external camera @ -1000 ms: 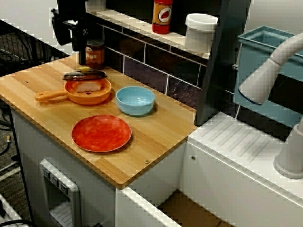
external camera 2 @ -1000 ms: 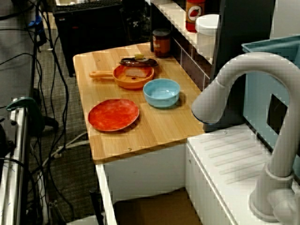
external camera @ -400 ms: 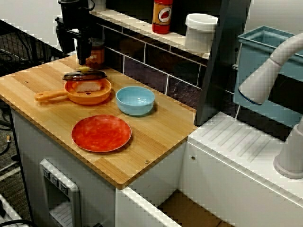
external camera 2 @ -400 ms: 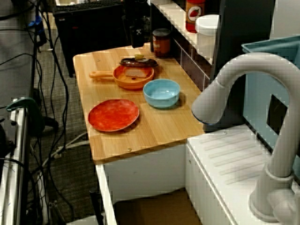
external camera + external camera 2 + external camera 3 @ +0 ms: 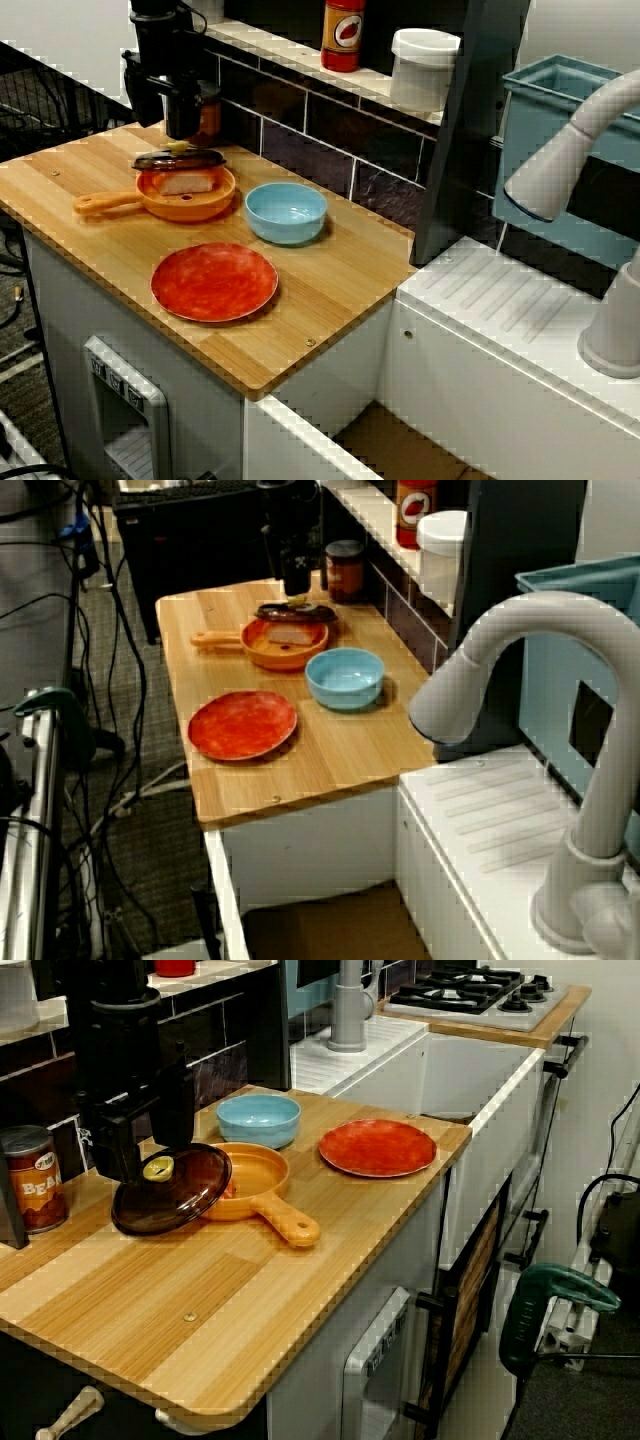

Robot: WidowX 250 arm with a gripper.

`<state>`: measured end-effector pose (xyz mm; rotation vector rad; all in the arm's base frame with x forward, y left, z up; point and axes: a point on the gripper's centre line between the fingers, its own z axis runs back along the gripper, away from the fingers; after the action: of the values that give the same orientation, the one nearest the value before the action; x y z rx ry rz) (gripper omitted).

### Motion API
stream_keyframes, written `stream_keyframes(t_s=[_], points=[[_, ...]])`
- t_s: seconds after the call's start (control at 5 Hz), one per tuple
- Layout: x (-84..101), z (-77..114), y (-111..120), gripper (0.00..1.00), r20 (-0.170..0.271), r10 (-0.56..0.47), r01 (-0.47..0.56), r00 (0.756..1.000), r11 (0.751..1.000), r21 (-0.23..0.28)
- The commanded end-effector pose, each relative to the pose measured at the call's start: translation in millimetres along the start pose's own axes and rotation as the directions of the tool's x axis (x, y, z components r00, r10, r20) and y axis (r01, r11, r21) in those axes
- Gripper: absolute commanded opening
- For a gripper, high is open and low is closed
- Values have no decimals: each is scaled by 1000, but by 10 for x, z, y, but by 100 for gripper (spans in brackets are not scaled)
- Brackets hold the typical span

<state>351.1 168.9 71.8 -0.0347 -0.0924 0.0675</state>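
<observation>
In the view from the counter's end, my black gripper [image 5: 155,1150] hangs open just above a dark glass lid [image 5: 170,1192]. Its fingers [image 5: 125,1150] are still above the lid's yellow knob [image 5: 158,1168] without closing on it. The lid lies tilted, propped on the far rim of an orange pan [image 5: 255,1182] whose handle [image 5: 292,1226] points toward the counter's edge. In the front view the gripper [image 5: 182,132] stands over the lid [image 5: 180,159], and something pale lies in the pan [image 5: 186,195]. In the view past the faucet the gripper [image 5: 297,584] hovers over the lid [image 5: 297,611].
A can of beans [image 5: 28,1180] stands against the tiled back wall right behind the gripper. A blue bowl [image 5: 286,212] and a red plate [image 5: 214,281] sit to the right of the pan. A red bottle [image 5: 343,35] and a white tub [image 5: 424,68] stand on the shelf.
The gripper has come in from the back left and moved down and right, over the lid's knob. The lid, pan, bowl and plate have not moved.
</observation>
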Motion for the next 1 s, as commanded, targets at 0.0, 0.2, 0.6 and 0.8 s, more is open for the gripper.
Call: stream_keyframes(t_s=[0.0, 0.2, 0.6, 0.8], points=[[-5, 53, -57, 100, 39, -2, 1, 999, 999, 32], [-20, 9, -77, 100, 28, -7, 6, 1000, 999, 33], [-14, 8, -34, 100, 7, -4, 4, 1000, 1000, 15], [13, 53, 26, 100, 4, 3, -3, 1000, 1000, 2]])
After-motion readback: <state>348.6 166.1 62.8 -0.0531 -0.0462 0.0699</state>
